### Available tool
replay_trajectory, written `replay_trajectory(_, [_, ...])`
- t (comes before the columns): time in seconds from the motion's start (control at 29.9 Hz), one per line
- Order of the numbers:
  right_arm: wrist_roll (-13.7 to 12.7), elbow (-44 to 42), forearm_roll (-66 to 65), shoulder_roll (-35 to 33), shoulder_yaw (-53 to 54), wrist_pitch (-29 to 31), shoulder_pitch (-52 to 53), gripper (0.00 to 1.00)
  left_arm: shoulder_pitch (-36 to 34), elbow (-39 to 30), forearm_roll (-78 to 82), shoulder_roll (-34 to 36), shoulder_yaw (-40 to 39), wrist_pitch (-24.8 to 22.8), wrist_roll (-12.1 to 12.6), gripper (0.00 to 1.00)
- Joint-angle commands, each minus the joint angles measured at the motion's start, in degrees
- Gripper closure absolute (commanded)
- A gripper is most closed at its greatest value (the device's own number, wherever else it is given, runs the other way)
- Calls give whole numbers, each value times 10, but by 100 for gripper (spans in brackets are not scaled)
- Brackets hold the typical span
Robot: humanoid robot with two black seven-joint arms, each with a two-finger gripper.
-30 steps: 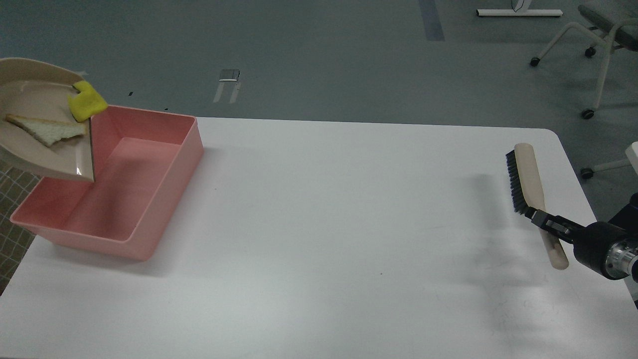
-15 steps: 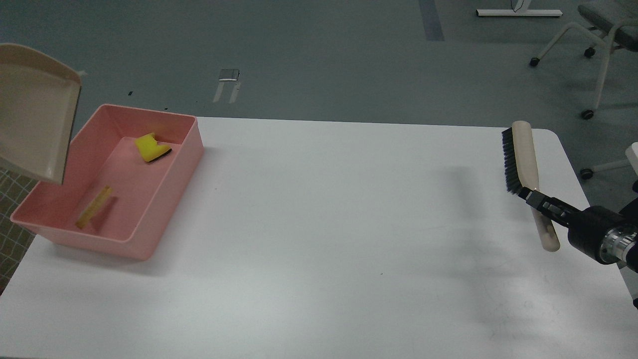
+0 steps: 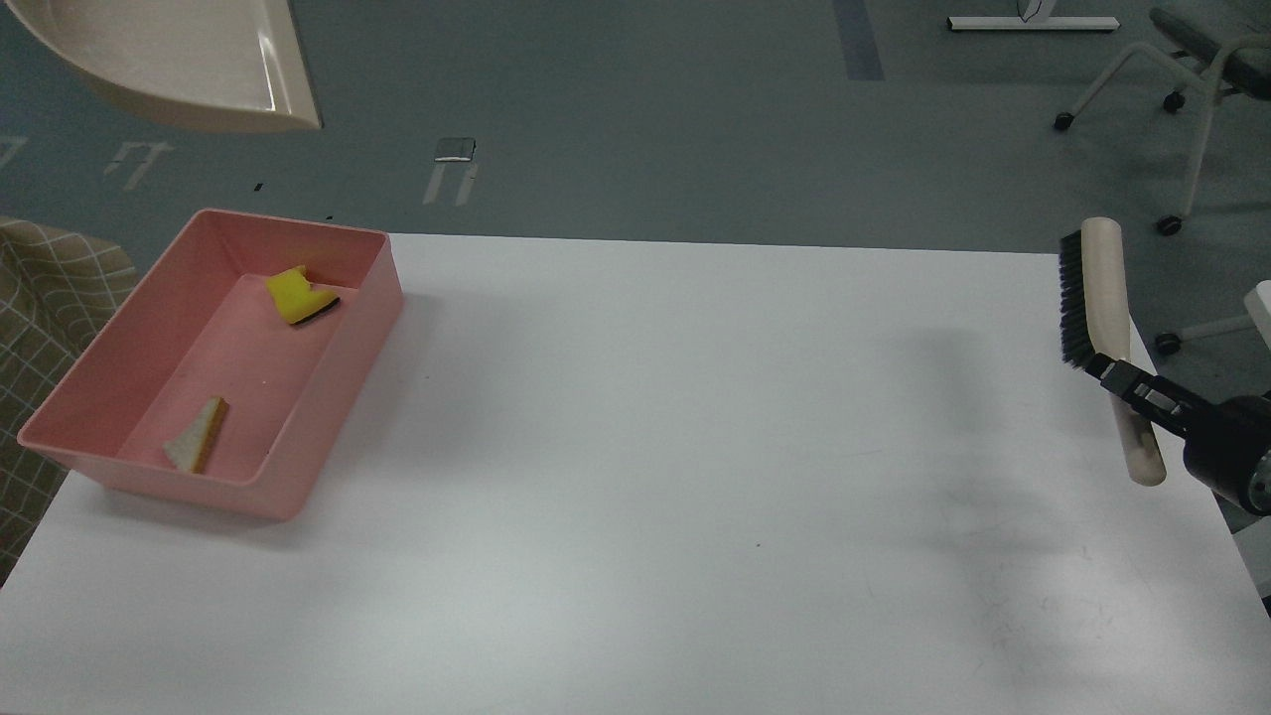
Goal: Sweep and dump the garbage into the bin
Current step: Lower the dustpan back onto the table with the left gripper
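Note:
The pink bin (image 3: 343, 372) stands at the table's far left. Inside it lie the yellow sponge piece (image 3: 296, 296) at the far end and the off-white strip (image 3: 198, 448) at the near end. The beige dustpan (image 3: 189, 65) hangs in the air at the top left, above and beyond the bin, and looks empty. My left gripper is out of view. My right gripper (image 3: 1127, 382) at the right edge is shut on the handle of a beige brush (image 3: 1104, 288) with black bristles, held above the table's right edge.
The white table (image 3: 675, 477) fills the view. A checked fabric thing (image 3: 50, 288) stands left of the bin. Wheeled chairs (image 3: 1192, 79) stand on the grey floor at the far right.
The dustpan tipped both scraps into the bin, then rose up and to the right, above the bin. The brush moved right and up with my right gripper.

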Motion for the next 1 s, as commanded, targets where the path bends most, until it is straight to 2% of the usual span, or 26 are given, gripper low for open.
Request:
replay_trajectory(0.0, [0,-11,0,-1,11,0,-8,100,-59,6,5,-129,9,0,28,100])
replay_trajectory(0.1, [0,-21,0,-1,12,-1,-9,100,-94,6,42,-227,12,0,46,100])
replay_trajectory(0.2, [1,-24,0,-1,18,-2,-10,100,-146,12,126,-334,39,0,52,100])
replay_trajectory(0.3, [0,-23,0,-1,29,0,-13,100,-177,21,180,-400,91,9,52,100])
replay_trajectory(0.4, [-1,-24,0,-1,31,1,-13,100,-192,23,186,-428,133,27,53,100])
replay_trajectory(0.5, [-4,-24,-1,-1,27,4,-14,100,-233,36,187,-484,235,56,58,100])
replay_trajectory(0.67, [-5,-38,-2,0,25,4,-23,100,-292,59,185,-556,429,157,81,100])
replay_trajectory(0.8, [-6,-37,-4,-4,18,14,-26,100,-306,126,185,-627,471,168,81,100])
replay_trajectory(0.97, [-1,-32,-5,-59,4,28,-55,100,-300,184,185,-691,477,171,82,100])
